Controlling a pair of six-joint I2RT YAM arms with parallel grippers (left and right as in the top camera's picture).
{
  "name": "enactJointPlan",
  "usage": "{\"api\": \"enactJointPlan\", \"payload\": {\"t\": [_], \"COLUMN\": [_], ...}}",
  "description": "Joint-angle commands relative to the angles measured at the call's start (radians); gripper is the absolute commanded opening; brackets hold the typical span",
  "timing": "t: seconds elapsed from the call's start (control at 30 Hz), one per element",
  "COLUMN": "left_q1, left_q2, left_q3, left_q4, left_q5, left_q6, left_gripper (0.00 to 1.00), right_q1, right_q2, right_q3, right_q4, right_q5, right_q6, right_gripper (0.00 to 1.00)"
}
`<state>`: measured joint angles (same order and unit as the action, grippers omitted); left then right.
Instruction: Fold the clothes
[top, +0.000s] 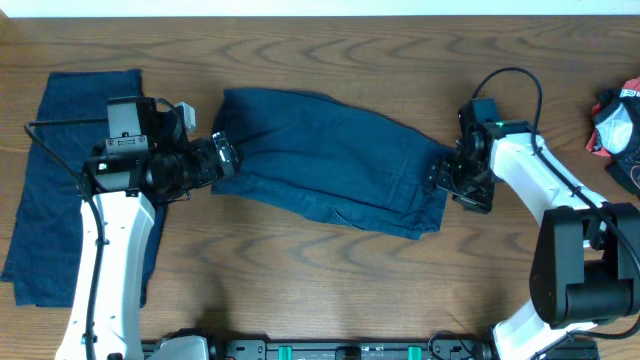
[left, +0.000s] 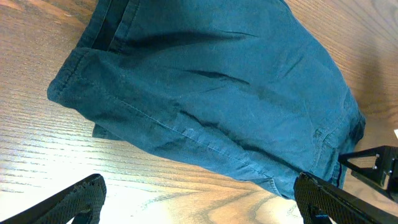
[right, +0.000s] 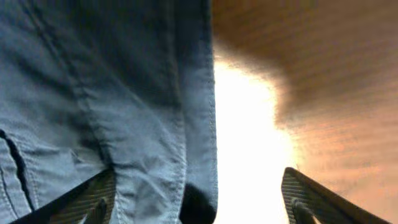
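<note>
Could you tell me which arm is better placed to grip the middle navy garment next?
Right, probably. The right gripper is open with the stitched hem of the dark navy cloth garment between its fingers; the open left gripper is raised well above the cloth's left end.

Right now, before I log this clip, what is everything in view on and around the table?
bunched garment: one, dark navy, table centre, between the two grippers
flat garment: one, dark navy, left side, partly under the left arm
bundle: one, red, black and white, right edge, cut off; cannot tell what it is
table: one, brown wood grain
left gripper: one, black, open, at the bunched garment's left end
right gripper: one, black, open, straddling its right hem
</note>
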<state>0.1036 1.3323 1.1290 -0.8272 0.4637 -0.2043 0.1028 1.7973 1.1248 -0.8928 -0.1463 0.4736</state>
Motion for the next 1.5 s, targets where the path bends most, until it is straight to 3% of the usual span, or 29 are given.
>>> {"api": "enactJointPlan", "payload": {"t": [0.0,0.1,0.17,0.23,0.43,0.83,1.1,1.3,1.47], "left_q1": [0.000,0.000,0.000,0.000,0.000,0.000,0.000,0.000,0.000], "left_q2": [-0.002,-0.002,-0.002,-0.002,-0.002,-0.002,0.000,0.001,0.001], "left_q3": [0.014,0.014,0.014,0.014,0.014,0.014,0.014,0.014,0.014], "left_q4": [-0.002,-0.003,-0.003,-0.003,-0.003,-0.018,-0.034,-0.047,-0.075], "left_q5": [-0.005,-0.005,-0.005,-0.005,-0.005,-0.005,-0.005,-0.005,-0.005], "left_q6": [0.021,0.021,0.021,0.021,0.021,0.021,0.029,0.029,0.038], "left_gripper": [0.98,0.98,0.98,0.98,0.98,0.98,0.98,0.98,0.98], "right_q1": [0.013,0.029,0.041,0.051,0.076,-0.055,-0.100,-0.058,-0.053], "right_q2": [-0.024,-0.024,-0.024,-0.024,-0.024,-0.025,-0.024,0.032,0.111], "right_q3": [-0.009,-0.009,-0.009,-0.009,-0.009,0.100,0.186,0.185,0.185], "right_q4": [0.050,0.103,0.127,0.153,0.221,0.262,0.409,0.411,0.423], "right_q5": [-0.055,-0.084,-0.091,-0.091,-0.098,-0.126,-0.202,-0.116,0.009], "right_q6": [-0.014,0.018,0.034,0.047,0.072,-0.008,-0.022,-0.019,0.069], "right_gripper": [0.81,0.83,0.78,0.63,0.01,0.01,0.01,0.01,0.01]}}
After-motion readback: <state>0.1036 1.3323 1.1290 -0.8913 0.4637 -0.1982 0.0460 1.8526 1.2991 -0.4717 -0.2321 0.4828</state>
